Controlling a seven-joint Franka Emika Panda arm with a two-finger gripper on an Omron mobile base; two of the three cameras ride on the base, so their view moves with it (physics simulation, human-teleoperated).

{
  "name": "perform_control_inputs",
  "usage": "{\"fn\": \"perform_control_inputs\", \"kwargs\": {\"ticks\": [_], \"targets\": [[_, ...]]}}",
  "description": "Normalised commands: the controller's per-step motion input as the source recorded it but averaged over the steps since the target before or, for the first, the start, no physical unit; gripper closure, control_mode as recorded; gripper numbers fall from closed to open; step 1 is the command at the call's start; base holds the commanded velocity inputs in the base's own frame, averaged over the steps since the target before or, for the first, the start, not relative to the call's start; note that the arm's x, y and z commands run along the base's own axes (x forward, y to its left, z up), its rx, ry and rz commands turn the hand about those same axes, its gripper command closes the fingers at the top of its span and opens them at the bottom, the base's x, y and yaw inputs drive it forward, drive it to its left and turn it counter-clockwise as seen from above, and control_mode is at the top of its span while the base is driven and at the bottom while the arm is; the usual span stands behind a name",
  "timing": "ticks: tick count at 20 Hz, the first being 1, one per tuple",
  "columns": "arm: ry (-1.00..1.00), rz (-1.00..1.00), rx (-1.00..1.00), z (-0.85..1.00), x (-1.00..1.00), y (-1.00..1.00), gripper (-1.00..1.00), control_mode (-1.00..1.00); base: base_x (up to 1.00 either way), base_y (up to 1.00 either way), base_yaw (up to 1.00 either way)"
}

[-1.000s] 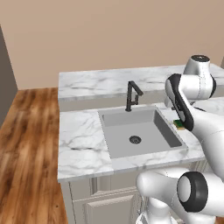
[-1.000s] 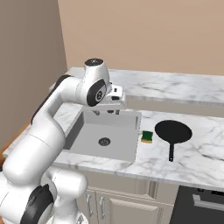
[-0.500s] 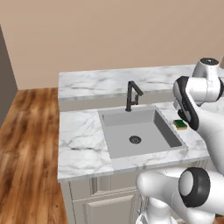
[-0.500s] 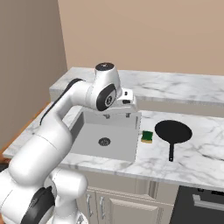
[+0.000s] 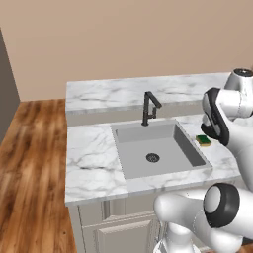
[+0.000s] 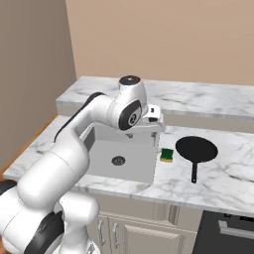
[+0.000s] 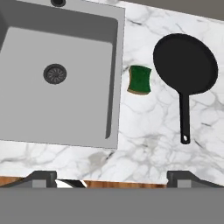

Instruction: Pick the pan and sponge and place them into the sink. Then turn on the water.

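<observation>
In the left base view, the sink (image 5: 129,133) lies at the centre with nothing in it, and the sponge (image 5: 203,141) sits on the counter at right, just beside the basin. No water runs from the faucet (image 5: 149,107).

In the right base view, the pan (image 6: 196,149) lies on the counter at centre right, next to the sponge.

In the hand view, the gripper (image 7: 111,178) at the bottom stands wide open and holds nothing. I judge that every step is still left.

white marble counter (image 5: 94,158), veined grey, L-ish run with raised back ledge (image 5: 118,91) along the beige wall (image 5: 128,34). wood plank floor (image 5: 29,178) left of counter. white panelled cabinet doors (image 6: 144,230) under counter front. dark appliance with a bar handle (image 6: 225,233) right of those cabinets.
</observation>
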Motion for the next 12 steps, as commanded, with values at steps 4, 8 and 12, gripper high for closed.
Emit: {"fn": "perform_control_inputs", "kwargs": {"ticks": [4, 8, 12], "targets": [[-0.02, 0.00, 0.00, -0.13, -0.09, -0.25, -1.00, -1.00, 0.00, 0.00, 0.00], [-0.05, 0.00, 0.00, -0.14, -0.20, -0.32, -1.00, -1.00, 0.00, 0.00, 0.00], [-0.03, 0.00, 0.00, -0.25, -0.20, -0.29, -1.00, -1.00, 0.00, 0.00, 0.00]]}}
